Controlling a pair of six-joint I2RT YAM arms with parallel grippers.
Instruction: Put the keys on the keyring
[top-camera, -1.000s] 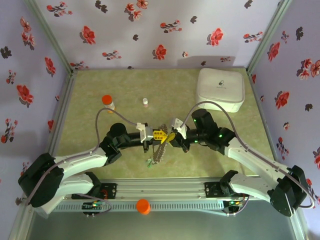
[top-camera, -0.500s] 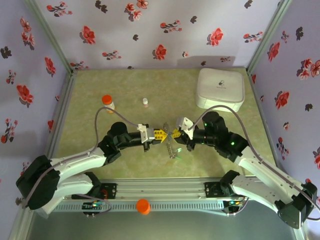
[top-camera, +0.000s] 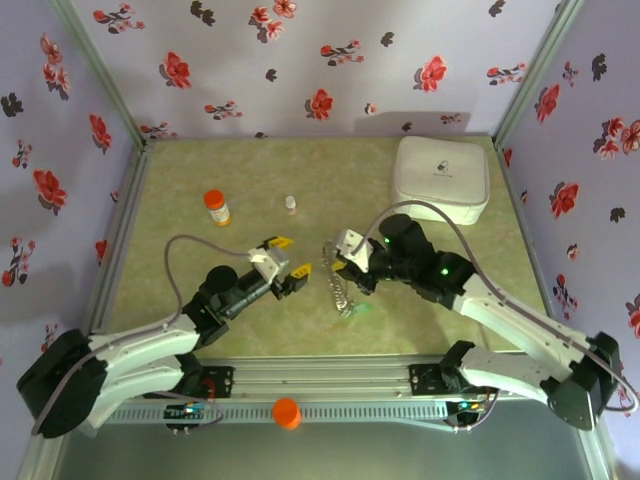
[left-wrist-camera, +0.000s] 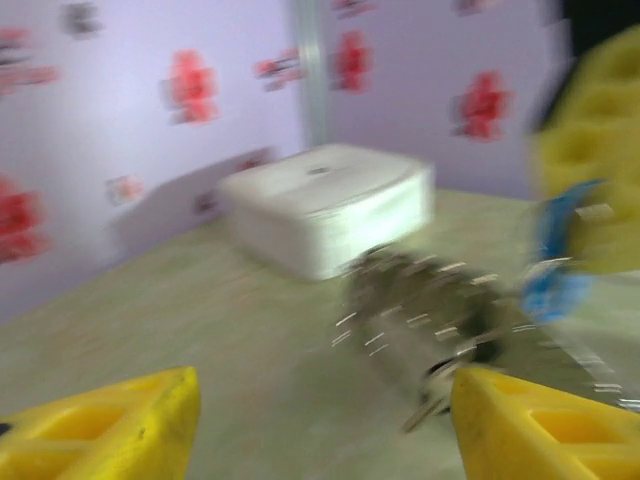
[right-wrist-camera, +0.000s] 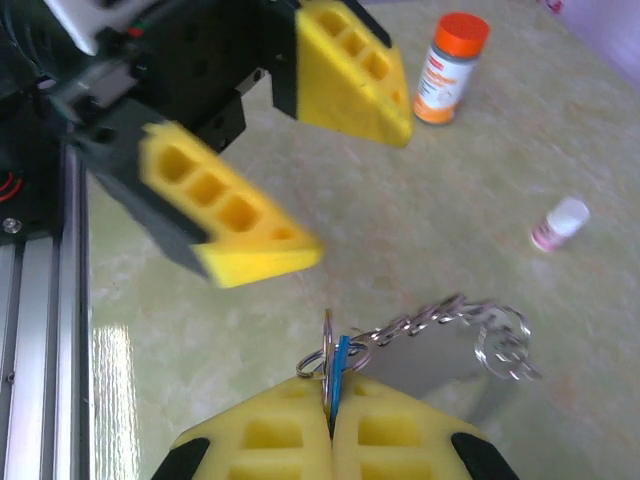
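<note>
Pinches blue key (right-wrist-camera: 341, 366) in shut right end effector (right-wrist-camera: 330, 392), left end effector (top-camera: 289, 260) gaping clear; risks dropping it onto desk (top-camera: 200, 170) through swing of dangling keyring chain (right-wrist-camera: 430, 320).

Blue key (right-wrist-camera: 340, 362): upright, edge-on, clamped in right gripper (right-wrist-camera: 330, 410). Keyring (right-wrist-camera: 440, 318): linked metal loop, hangs fr. same grip, trailing right.

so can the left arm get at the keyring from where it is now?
Probably yes. The left gripper stands open and faces the keyring, which dangles from the shut right gripper. Nothing lies between them.
</note>
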